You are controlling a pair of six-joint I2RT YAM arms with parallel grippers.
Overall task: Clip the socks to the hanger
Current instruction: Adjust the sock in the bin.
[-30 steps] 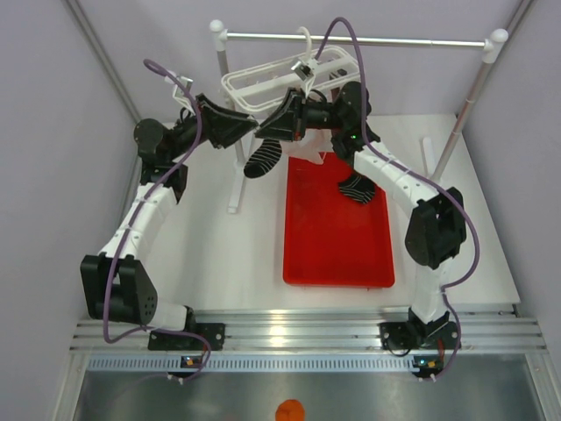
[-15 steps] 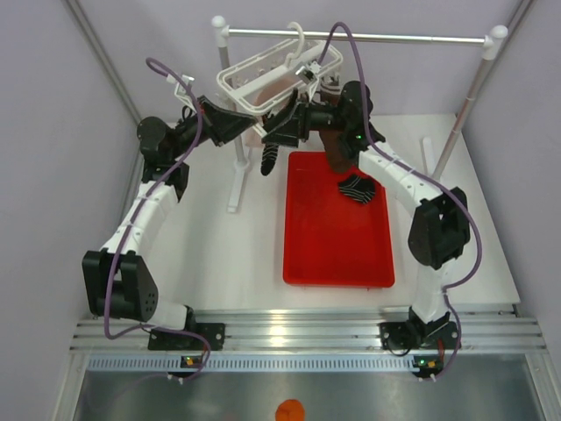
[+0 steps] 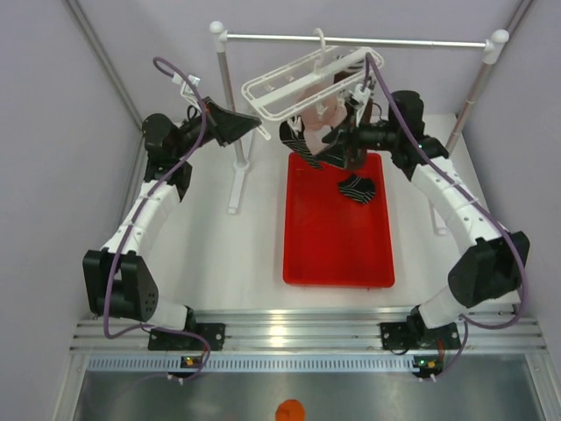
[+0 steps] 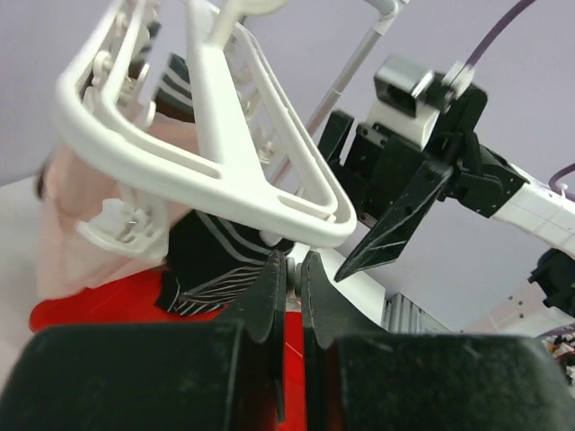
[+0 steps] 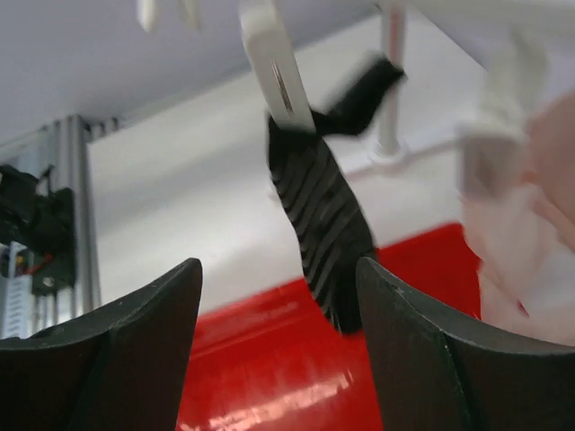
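Observation:
The white hanger (image 3: 298, 81) hangs tilted from the crossbar; in the left wrist view its corner (image 4: 310, 224) sits just above my fingertips. My left gripper (image 3: 255, 120) (image 4: 294, 260) is shut, with a small pale part of that corner pinched between its tips. A black striped sock (image 3: 302, 145) (image 5: 323, 224) (image 4: 207, 260) dangles from a white peg (image 5: 278, 81). My right gripper (image 3: 336, 140) (image 5: 278, 269) stands open just right of that sock, holding nothing. A second striped sock (image 3: 358, 186) lies in the red tray.
A pale pink fabric piece (image 3: 308, 105) (image 4: 90, 233) hangs from the hanger. The red tray (image 3: 337, 254) lies below, right of centre. The white-posted stand with a metal crossbar (image 3: 394, 40) spans the back. The right arm's finger (image 4: 400, 220) is close to the hanger's corner.
My right gripper opened, let go of the striped sock and drew back to the right. The hanger swung right and tilted. My left gripper closed at the hanger's corner.

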